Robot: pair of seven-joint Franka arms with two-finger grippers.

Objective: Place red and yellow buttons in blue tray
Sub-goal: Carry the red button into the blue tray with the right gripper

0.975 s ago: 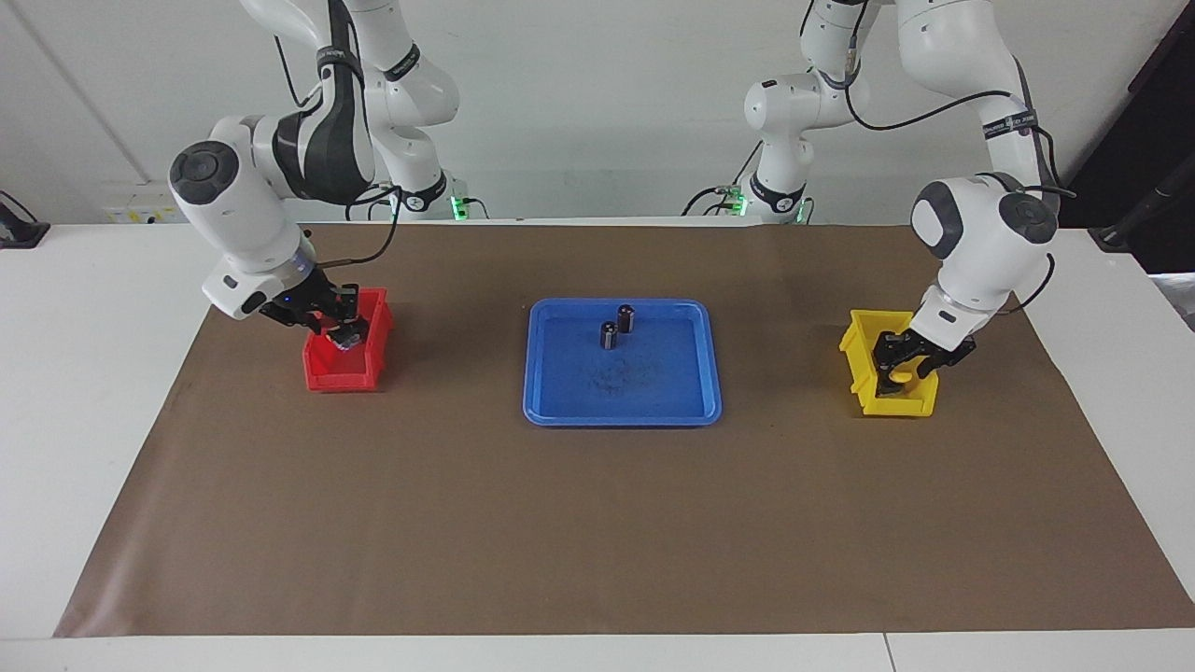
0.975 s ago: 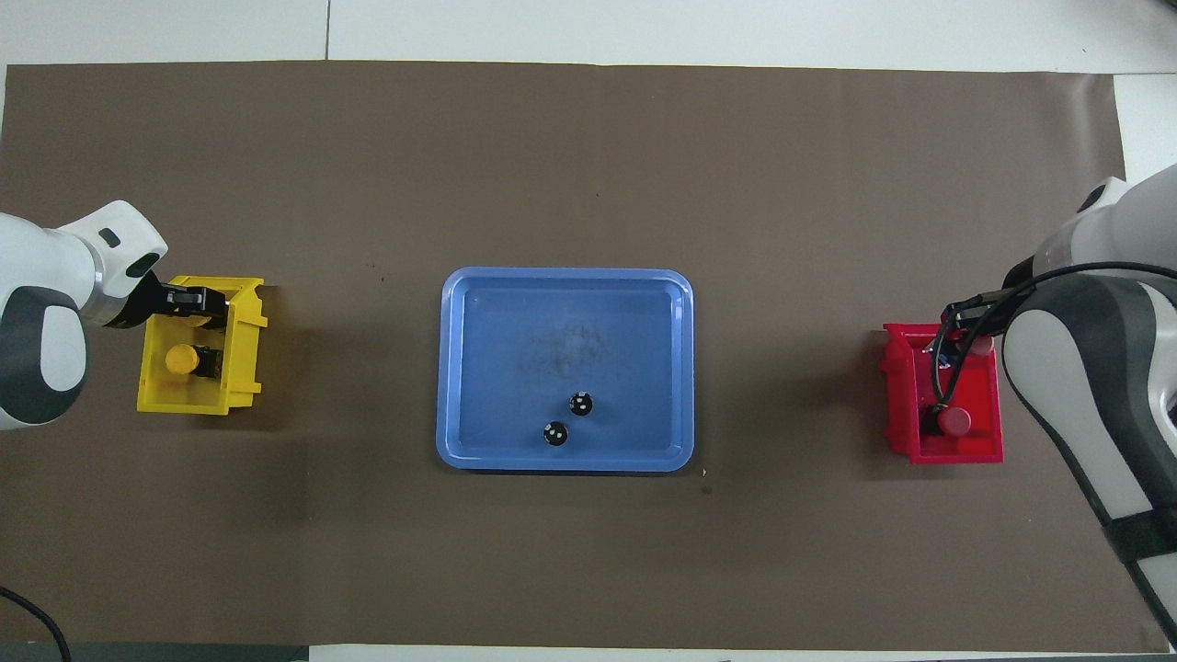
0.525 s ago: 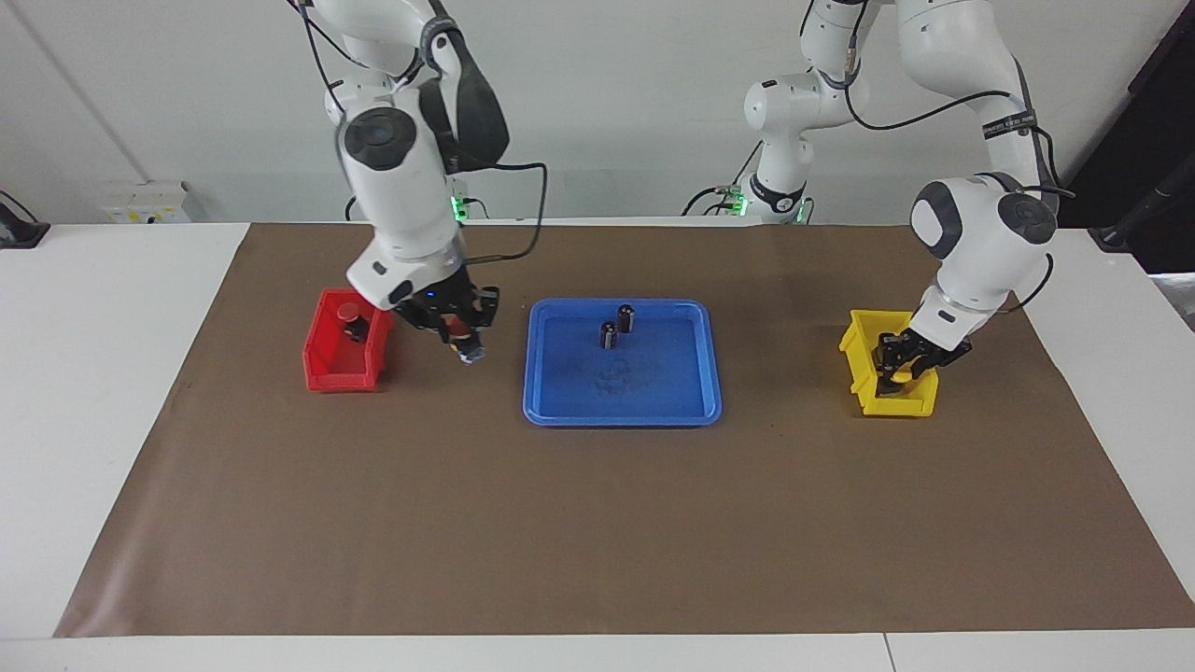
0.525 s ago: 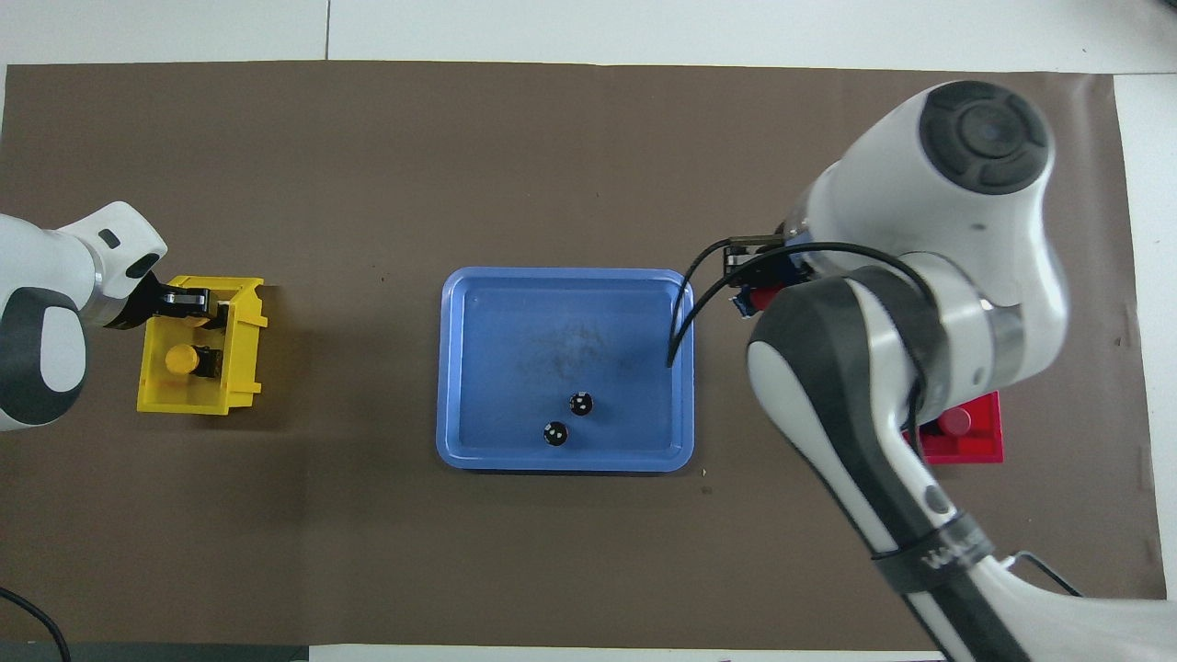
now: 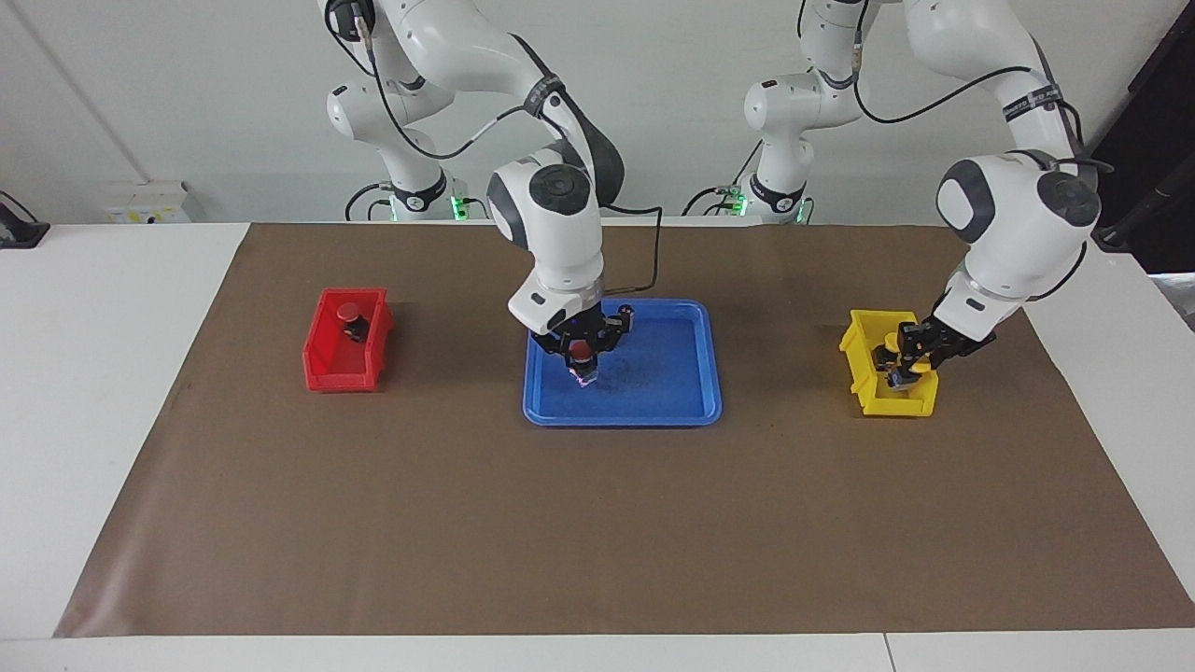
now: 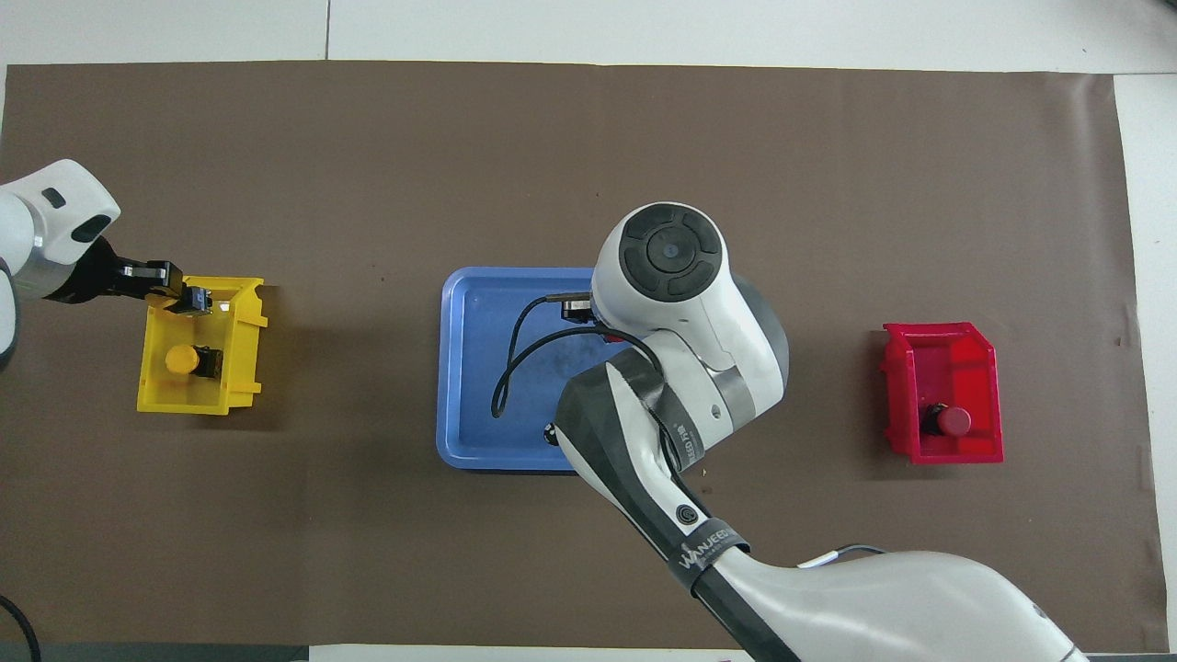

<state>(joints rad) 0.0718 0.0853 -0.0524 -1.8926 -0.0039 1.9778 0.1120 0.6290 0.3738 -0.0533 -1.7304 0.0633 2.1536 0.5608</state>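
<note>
My right gripper (image 5: pixel 581 362) hangs low over the blue tray (image 5: pixel 658 397), shut on a red button (image 5: pixel 580 352). In the overhead view its arm covers much of the tray (image 6: pixel 474 368) and only a sliver of that button's red cap shows. The second red button (image 5: pixel 348 313) (image 6: pixel 953 421) stands in the red bin. My left gripper (image 5: pixel 907 364) (image 6: pixel 191 300) is just above the yellow bin, shut on a yellow button (image 5: pixel 913 362). The other yellow button (image 6: pixel 183 359) stays in the bin.
The red bin (image 5: pixel 341 359) (image 6: pixel 947 368) sits toward the right arm's end of the table and the yellow bin (image 5: pixel 864 373) (image 6: pixel 241 368) toward the left arm's end. Two dark capless cylinders in the tray are mostly hidden by my right arm. A brown mat (image 5: pixel 597 523) covers the table.
My right gripper lifted a red button out of the red bin and carried it over the blue tray. My left gripper closed on a yellow button and rose slightly in the yellow bin.
</note>
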